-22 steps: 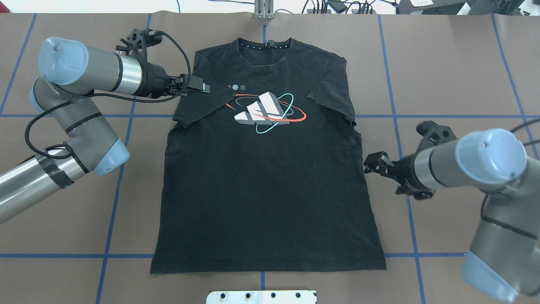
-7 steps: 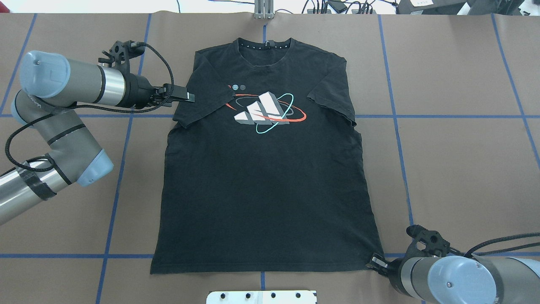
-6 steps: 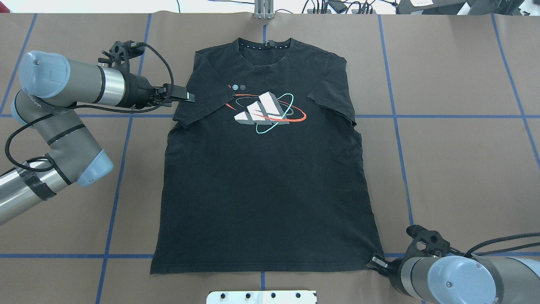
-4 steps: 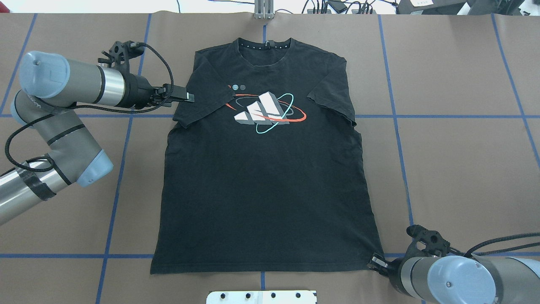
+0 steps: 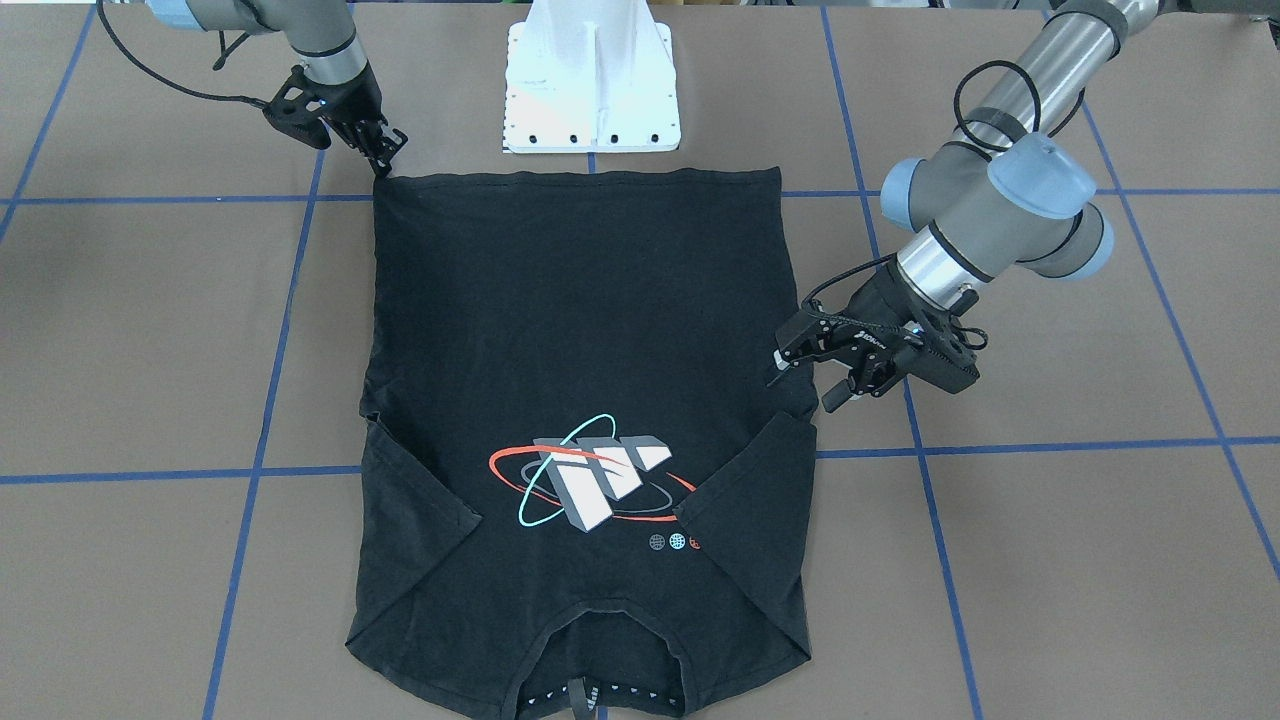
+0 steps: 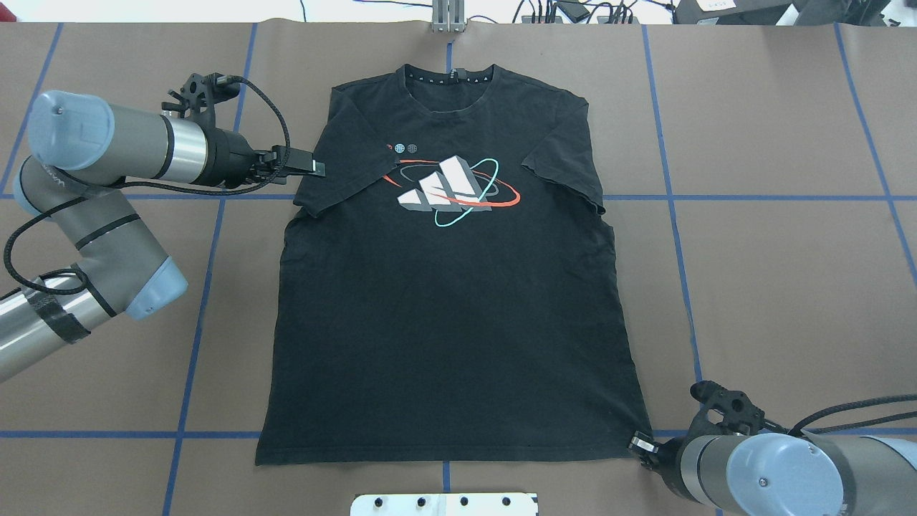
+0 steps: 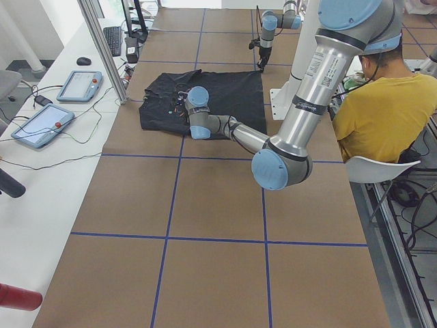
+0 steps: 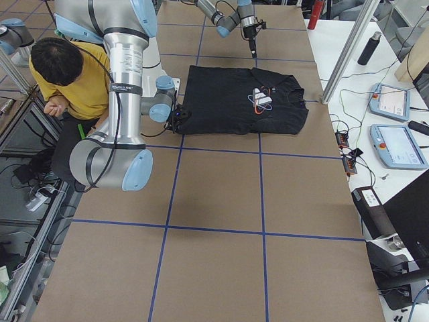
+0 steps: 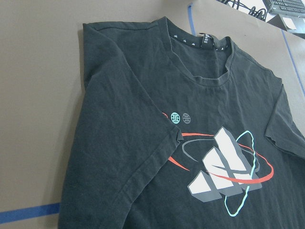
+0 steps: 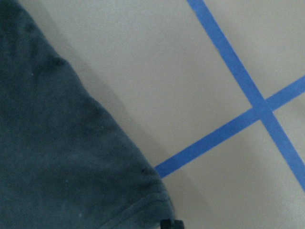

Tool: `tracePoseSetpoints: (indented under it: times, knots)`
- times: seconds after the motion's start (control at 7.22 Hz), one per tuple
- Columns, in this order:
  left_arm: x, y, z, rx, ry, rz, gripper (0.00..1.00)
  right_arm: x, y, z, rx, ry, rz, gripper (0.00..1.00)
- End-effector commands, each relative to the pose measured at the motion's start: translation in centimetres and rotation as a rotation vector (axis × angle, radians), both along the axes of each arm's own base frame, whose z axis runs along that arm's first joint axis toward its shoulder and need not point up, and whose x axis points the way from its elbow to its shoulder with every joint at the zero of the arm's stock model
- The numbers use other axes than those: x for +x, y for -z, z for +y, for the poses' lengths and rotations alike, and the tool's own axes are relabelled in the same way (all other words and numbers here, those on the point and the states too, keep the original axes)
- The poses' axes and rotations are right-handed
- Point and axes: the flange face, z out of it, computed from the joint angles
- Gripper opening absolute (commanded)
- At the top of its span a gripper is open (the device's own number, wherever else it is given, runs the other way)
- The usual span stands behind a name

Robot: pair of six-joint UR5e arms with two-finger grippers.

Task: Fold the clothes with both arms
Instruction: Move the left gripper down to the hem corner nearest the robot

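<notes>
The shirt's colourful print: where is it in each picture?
Exterior front-facing: print lower centre, upside down.
Overhead exterior: print upper centre.
Exterior left: too small to tell.
Exterior right: print upper centre.
Left wrist: print lower right.
Right wrist: not in it.
Landmark: collar beside the print.

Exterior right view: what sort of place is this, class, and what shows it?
Probably a robotics lab: the left arm and right arm flank a T-shirt on a table taped in a blue grid, and control tablets lie on a side bench.
</notes>
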Motion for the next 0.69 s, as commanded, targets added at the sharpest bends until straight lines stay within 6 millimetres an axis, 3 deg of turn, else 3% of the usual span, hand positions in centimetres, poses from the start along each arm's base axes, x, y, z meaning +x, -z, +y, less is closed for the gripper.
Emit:
tracePoseSetpoints:
  times: [0.0,0.14,0.28,0.42,0.55]
  knots:
    - [0.2,1.0,0.1,-0.107,0.011,0.049,0.91,1.8,1.2,-0.4,-0.005,-0.007,-0.021,0.0]
    - [-0.6,2.5,1.0,-0.155,0.019,0.095,0.91,2.4,1.9,-0.4,-0.005,-0.009,-0.032,0.0]
    - [-1.5,1.0,3.2,-0.25,0.02,0.11,0.91,2.6,2.5,-0.4,-0.006,-0.006,-0.046,0.0]
    - [-1.0,0.4,7.3,-0.287,-0.024,0.092,0.91,3.0,3.5,-0.3,-0.007,-0.006,-0.068,0.0]
    - [-0.7,0.1,9.9,-0.372,-0.043,0.035,0.92,3.3,4.3,-0.1,-0.016,-0.001,-0.085,0.0]
